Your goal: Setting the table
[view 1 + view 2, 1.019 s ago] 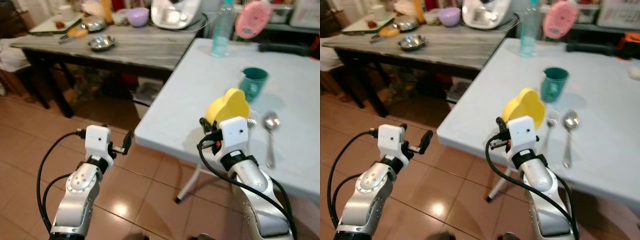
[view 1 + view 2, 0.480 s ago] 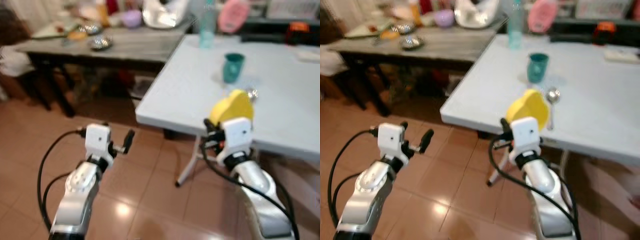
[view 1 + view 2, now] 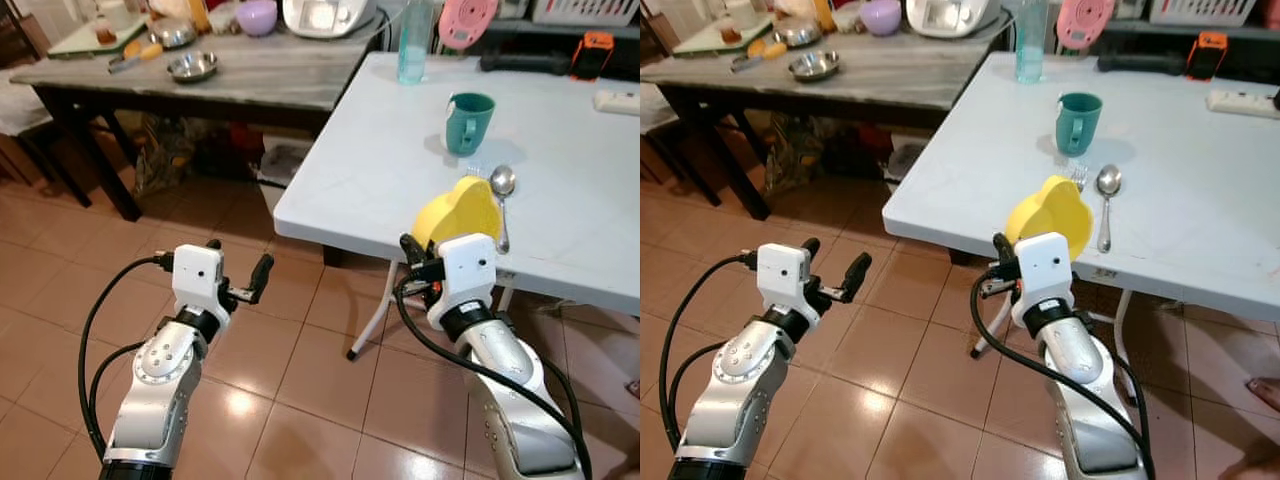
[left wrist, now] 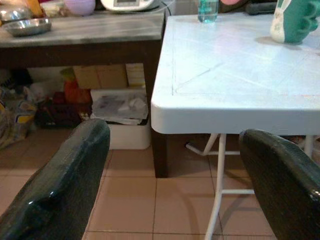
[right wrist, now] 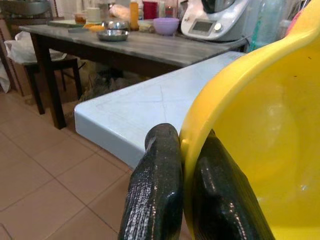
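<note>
Head views: right gripper (image 3: 1045,225) clenched on the rim of the yellow bowl (image 3: 1048,215), carried tilted at the near edge of the white tabletop (image 3: 970,170). Just beyond the gripper lie spoon (image 3: 1107,200) and probably a fork, teal mug (image 3: 1077,121) further ahead, so the bowl likely lands beside them

Left wrist view: left gripper (image 4: 170,165) released, holding nothing, tabletop corner ahead

Right wrist view: fingers (image 5: 155,185) pinch the bowl wall, one each side

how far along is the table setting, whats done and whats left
Done: teal mug, spoon and a fork lie on the white table. In hand: the right gripper pinches the yellow bowl by its rim. Left: setting the bowl down. The left gripper is open.
</note>
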Tool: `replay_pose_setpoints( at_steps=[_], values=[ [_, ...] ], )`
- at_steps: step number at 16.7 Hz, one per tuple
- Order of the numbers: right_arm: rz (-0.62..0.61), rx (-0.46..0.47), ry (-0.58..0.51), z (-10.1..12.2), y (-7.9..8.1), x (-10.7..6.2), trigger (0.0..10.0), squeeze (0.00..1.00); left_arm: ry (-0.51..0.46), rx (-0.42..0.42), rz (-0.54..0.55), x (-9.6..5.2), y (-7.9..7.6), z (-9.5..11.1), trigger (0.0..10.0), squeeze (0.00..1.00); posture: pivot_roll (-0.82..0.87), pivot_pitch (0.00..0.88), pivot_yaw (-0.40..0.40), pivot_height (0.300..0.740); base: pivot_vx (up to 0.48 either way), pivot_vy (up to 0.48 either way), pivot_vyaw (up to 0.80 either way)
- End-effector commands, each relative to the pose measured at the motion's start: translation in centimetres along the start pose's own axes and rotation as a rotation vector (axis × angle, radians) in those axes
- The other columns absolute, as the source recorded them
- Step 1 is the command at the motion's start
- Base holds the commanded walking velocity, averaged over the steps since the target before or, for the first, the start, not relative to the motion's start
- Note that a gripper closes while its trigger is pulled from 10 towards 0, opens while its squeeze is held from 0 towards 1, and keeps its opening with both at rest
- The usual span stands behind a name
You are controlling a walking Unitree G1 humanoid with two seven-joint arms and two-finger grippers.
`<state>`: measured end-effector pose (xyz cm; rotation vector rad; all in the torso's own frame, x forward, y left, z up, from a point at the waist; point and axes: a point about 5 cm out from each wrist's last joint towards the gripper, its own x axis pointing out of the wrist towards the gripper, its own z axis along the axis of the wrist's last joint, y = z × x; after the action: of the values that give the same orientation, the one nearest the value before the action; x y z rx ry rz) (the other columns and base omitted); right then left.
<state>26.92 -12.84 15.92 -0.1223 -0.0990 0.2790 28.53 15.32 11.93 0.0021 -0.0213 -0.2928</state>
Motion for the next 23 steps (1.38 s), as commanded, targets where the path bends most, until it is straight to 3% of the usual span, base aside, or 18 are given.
replay_pose_setpoints(
  at_steps=[1, 7, 12, 19, 23],
  values=[
    [0.009, -0.001, -0.021, 0.38, 0.25, 0.18, 10.0, 0.00, 0.011, 0.003, 0.010, -0.19, 0.35, -0.16, 10.0, 0.00, -0.06, 0.081, 0.085, 0.740, 0.000, 0.000, 0.00],
    [0.009, 0.005, -0.017, 0.27, 0.30, 0.20, 10.0, 0.00, 0.019, 0.012, 0.001, -0.12, 0.15, -0.26, 10.0, 0.00, -0.06, 0.085, 0.089, 0.740, 0.000, 0.123, 0.00],
    [0.006, 0.004, -0.017, 0.27, 0.21, 0.25, 10.0, 0.00, 0.023, 0.017, -0.001, 0.05, 0.10, -0.28, 10.0, 0.00, -0.06, 0.081, 0.091, 0.740, 0.000, 0.405, -0.68],
    [0.012, 0.002, -0.025, 0.33, 0.19, 0.46, 10.0, 0.00, 0.004, 0.009, -0.004, 0.17, -0.19, -0.11, 10.0, 0.00, -0.06, 0.072, 0.085, 0.740, 0.000, 0.000, 0.00],
    [0.014, -0.001, -0.029, 0.39, 0.24, 0.54, 10.0, 0.00, 0.005, 0.005, -0.003, 0.17, -0.26, -0.19, 10.0, 0.00, -0.06, 0.072, 0.084, 0.740, 0.000, 0.317, 0.00]
  ],
)
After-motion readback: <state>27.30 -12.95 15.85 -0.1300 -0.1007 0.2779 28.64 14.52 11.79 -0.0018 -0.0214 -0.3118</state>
